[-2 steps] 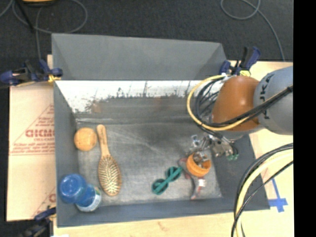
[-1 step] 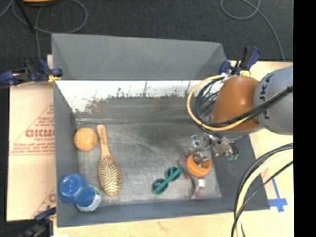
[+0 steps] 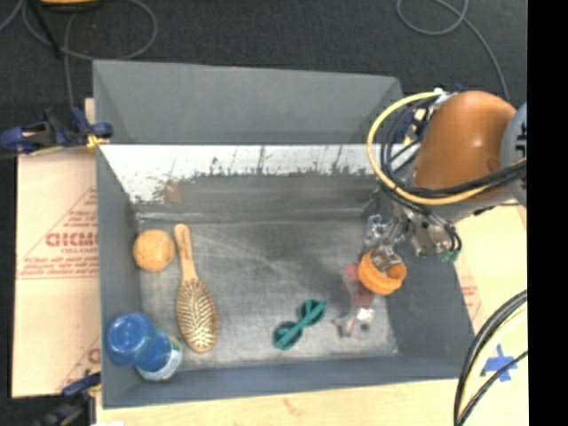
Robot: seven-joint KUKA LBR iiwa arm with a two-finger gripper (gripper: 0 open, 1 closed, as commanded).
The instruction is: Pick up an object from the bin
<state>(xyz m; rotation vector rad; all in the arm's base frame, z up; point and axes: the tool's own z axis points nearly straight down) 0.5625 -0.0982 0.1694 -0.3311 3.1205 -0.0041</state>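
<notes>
The claw (image 3: 383,256) hung near the right wall of the bin (image 3: 248,105), with a small, squat orange round piece (image 3: 385,278) directly beneath its tip, touching it or very nearly so. Whether the claw was open, closed or gripping that piece could not be told.

To do this step well, the claw probably needed to stay centred over the piece and close across its width. It would then lift straight up, clear of the wall beside it and of 2 neighbours: a pale pink scrap (image 3: 352,275) just to the claw's left and a small red-and-white bit (image 3: 356,319) below and left of it.

The orange piece looked round, so no long axis could be made out. Its broad face seemed turned upward. A teal looped thing (image 3: 299,323) lay further left, well apart.
</notes>
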